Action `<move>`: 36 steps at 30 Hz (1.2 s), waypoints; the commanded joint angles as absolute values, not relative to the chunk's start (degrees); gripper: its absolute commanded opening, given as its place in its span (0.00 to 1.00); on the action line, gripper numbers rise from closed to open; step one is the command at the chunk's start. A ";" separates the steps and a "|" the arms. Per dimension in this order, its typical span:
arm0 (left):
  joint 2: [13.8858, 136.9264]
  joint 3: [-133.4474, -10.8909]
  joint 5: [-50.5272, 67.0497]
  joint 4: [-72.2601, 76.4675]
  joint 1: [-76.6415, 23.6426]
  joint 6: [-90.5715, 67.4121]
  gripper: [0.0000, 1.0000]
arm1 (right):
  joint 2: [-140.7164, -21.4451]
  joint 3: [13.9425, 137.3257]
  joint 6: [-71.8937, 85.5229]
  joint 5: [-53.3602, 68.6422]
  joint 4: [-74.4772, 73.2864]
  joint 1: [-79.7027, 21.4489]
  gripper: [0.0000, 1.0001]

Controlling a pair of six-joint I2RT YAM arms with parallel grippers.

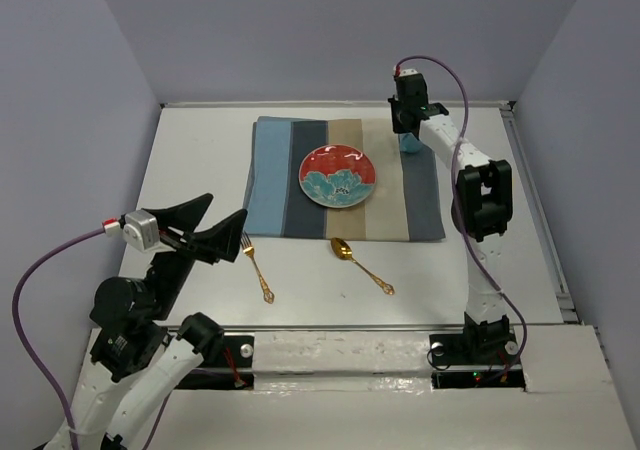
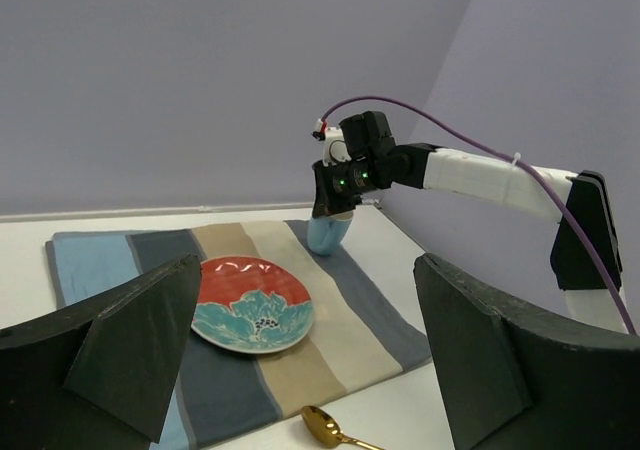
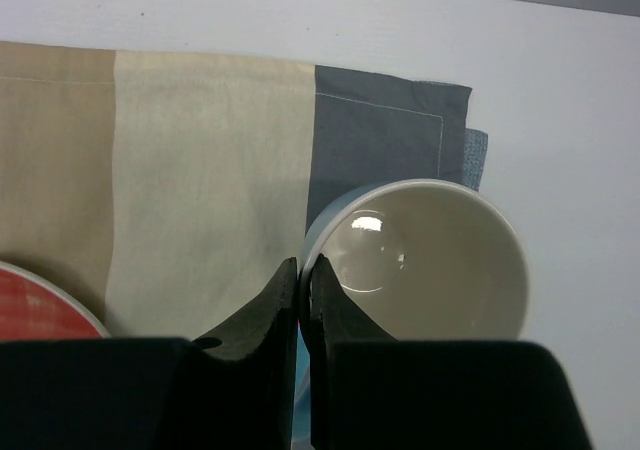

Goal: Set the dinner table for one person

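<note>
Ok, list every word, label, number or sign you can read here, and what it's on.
None: no readable text in any view.
Plate: flower pattern only, no words.
Placemat, cup, fork, spoon: no print visible.
Left arm, right arm: no legible label.

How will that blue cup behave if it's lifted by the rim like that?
The cup looks glazed, so probably rigid, smooth and breakable. The right gripper pinches one side of its wall, so it may swing or slip. It looks empty, so likely fairly light.
</note>
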State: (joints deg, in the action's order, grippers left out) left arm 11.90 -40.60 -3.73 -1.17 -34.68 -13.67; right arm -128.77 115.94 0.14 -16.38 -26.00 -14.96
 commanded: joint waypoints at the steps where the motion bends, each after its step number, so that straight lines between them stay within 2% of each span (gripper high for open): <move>1: 13.71 -40.69 -4.83 0.44 -33.66 -12.30 0.99 | -127.79 123.13 -2.37 -16.26 -24.70 -14.24 0.00; 16: 15.73 -40.43 -2.81 0.97 -30.59 -12.74 0.99 | -132.80 126.03 1.74 -9.32 -24.61 -9.85 0.00; 36: 15.73 -40.34 -2.37 1.14 -28.92 -12.92 0.99 | -134.73 129.64 1.32 -6.24 -25.75 -9.84 0.00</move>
State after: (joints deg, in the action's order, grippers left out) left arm 14.87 -40.56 -3.27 -1.23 -29.39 -13.54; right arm -134.58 125.54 1.56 -7.27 -28.14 -9.72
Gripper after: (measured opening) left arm 0.989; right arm 0.100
